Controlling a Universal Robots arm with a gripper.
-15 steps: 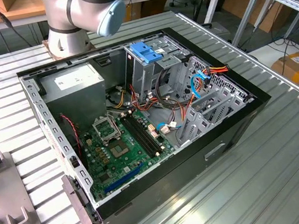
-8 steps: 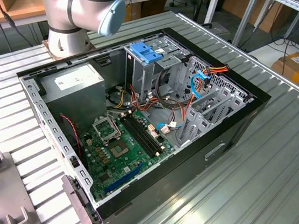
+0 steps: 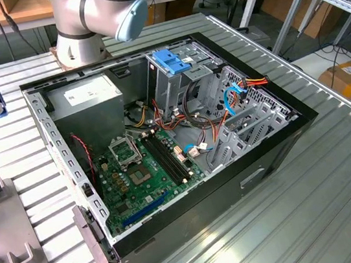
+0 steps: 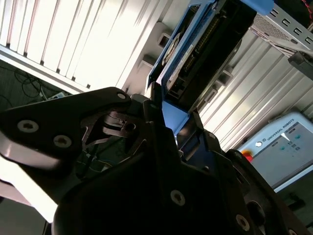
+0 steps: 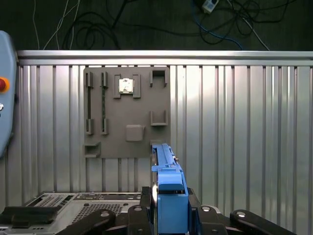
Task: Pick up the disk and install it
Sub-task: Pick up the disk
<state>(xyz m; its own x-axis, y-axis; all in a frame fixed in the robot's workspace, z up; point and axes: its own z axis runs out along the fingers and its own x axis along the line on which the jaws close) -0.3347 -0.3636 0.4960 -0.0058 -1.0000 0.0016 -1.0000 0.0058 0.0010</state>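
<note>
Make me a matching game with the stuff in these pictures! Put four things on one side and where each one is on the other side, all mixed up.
Things:
1. the disk
2. green motherboard
3. grey holder plate
4. blue bracket

Places:
A. flat on the ribbed metal table
B. on top of the metal cage
C. gripped in the claw
D. inside the open computer case

Pairs: 1-C, 2-D, 3-A, 4-B
</note>
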